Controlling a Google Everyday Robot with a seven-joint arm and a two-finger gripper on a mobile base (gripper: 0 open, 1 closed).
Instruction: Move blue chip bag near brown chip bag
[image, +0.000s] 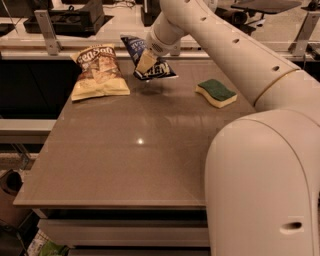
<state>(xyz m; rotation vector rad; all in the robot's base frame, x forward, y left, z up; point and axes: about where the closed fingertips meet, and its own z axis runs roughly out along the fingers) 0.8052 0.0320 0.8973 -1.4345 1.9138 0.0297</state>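
Observation:
The blue chip bag (161, 70), dark navy with white lettering, is at the back of the table, just right of the brown chip bag (99, 70). The brown bag lies flat at the back left, tan with a dark top. My gripper (145, 62) reaches in from the upper right and is opening at the middle of the blue bag. It is letting go of the tilted bag, slightly above the tabletop, with a shadow under it. A narrow gap separates the two bags.
A green-and-yellow sponge (216, 92) lies at the back right of the brown table (135, 160). My white arm (260, 165) fills the right side of the view. A metal rail and dark equipment stand behind the table's far edge.

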